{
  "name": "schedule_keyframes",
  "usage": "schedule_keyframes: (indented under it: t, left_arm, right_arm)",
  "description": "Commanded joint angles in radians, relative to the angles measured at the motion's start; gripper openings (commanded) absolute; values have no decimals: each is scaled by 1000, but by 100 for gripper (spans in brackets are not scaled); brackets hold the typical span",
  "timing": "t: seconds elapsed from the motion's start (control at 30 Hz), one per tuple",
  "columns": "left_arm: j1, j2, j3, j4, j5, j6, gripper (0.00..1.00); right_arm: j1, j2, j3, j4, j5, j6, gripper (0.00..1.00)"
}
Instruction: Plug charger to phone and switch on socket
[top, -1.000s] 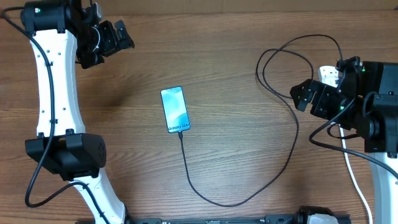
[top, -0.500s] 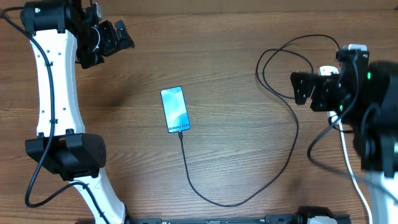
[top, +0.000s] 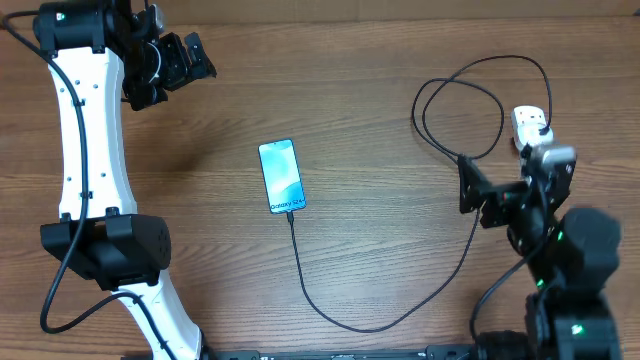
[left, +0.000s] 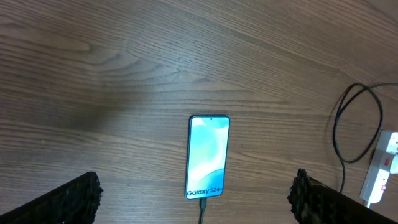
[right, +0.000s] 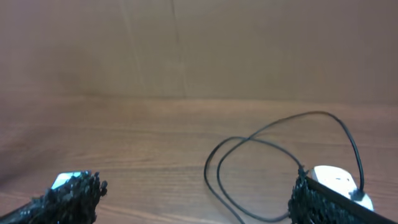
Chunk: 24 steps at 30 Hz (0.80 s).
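Phone (top: 281, 176), charger (top: 371, 330) attached: centre of surface (top: 380, 120), well apart from left pincer (top: 178, 70) and right pincer (top: 478, 200), both gaping, empty. Socket (top: 530, 125) near right pincer. Only overhead shows charger's full run

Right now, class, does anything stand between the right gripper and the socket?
No solid object does. Only the charger's slack cable loops on the table beside the socket, close to the open right gripper. The phone lies well off to the side.

The tabletop (top: 380, 100) is seen as matt, grained wood; the phone (top: 281, 176) screen as glossy; the socket (top: 531, 124) as smooth white plastic.
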Motion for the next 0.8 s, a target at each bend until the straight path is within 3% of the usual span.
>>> schedule_keyframes:
  t: [0.0,0.2,0.77]
  left_arm:
    - [-4,-10,10,-2,-6,-9,99]
    - [-4,-10,10,-2,-6,-9,100]
    - [-4,-10,10,-2,-6,-9,100]
  right_arm:
    - [10,-106,-136,88,17,-7,100]
    - [11,-300,-335,196,17,-4,100]
    - [16,-566,-555,289,18,-4,100]
